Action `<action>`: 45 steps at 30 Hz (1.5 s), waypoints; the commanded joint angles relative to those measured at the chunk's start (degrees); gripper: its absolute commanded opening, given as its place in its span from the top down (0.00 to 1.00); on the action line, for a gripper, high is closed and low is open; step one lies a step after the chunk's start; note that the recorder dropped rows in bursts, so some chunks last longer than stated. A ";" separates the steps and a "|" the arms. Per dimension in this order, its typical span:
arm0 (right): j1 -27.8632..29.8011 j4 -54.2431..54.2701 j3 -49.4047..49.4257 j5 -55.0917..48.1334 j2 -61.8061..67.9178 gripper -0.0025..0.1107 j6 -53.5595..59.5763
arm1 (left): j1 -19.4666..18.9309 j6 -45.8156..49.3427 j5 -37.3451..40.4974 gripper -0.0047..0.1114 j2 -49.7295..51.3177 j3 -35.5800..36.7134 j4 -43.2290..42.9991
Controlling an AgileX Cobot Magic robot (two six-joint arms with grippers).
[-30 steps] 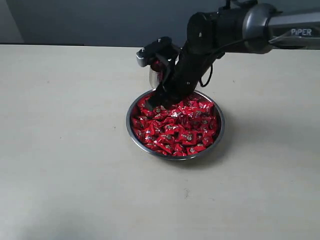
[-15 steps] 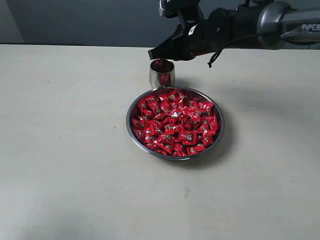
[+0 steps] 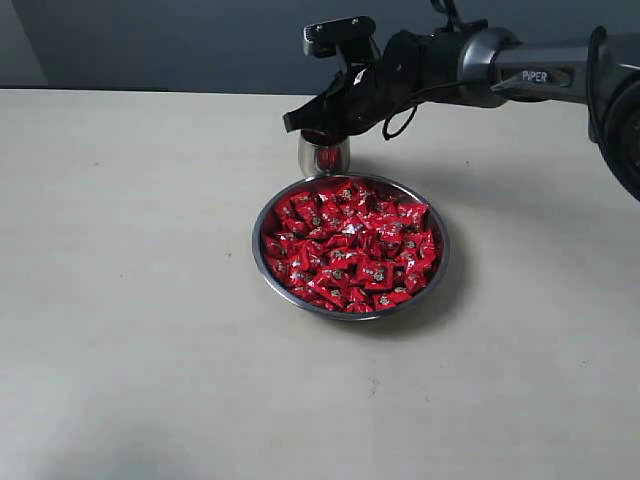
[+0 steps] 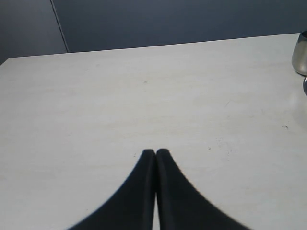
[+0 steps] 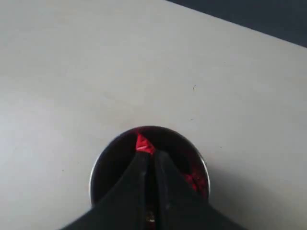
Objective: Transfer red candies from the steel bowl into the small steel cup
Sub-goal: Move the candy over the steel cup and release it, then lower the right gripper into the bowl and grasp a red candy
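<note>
Candies: red candies (image 3: 350,245) fill the steel bowl (image 3: 256,250); a few sit in the small steel cup (image 3: 322,158).
Right fingers (image 5: 142,165): pinched shut on one candy (image 5: 142,143), right over the cup.
Left fingers (image 4: 147,165): shut, holding nothing, over the table (image 4: 120,96).
Feel: light, slippery, crinkly; I think a crimped end is the best place to pinch.

Pale beige tabletop (image 3: 130,300), faint specks; dark grey wall (image 3: 150,40) behind
</note>
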State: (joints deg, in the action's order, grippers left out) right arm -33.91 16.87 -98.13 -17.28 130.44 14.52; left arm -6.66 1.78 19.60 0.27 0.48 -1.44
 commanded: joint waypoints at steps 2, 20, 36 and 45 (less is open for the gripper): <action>0.19 0.12 -0.50 -1.19 -0.39 0.86 -0.01 | 0.46 -0.09 -0.31 0.96 -0.27 -0.48 -0.11; -0.60 -1.36 0.92 -21.33 -9.93 0.47 1.77 | 0.46 -0.09 -0.31 0.96 -0.27 -0.48 -0.11; -6.24 -2.65 9.42 -22.21 -8.01 0.56 9.06 | 0.46 -0.09 -0.31 0.96 -0.27 -0.48 -0.11; -6.24 -2.92 9.42 -19.95 -4.16 0.61 9.19 | 0.46 -0.09 -0.31 0.96 -0.27 -0.48 -0.11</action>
State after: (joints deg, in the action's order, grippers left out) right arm -40.21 14.31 -88.72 -38.17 125.90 23.10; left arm -6.66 1.78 19.60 0.27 0.48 -1.44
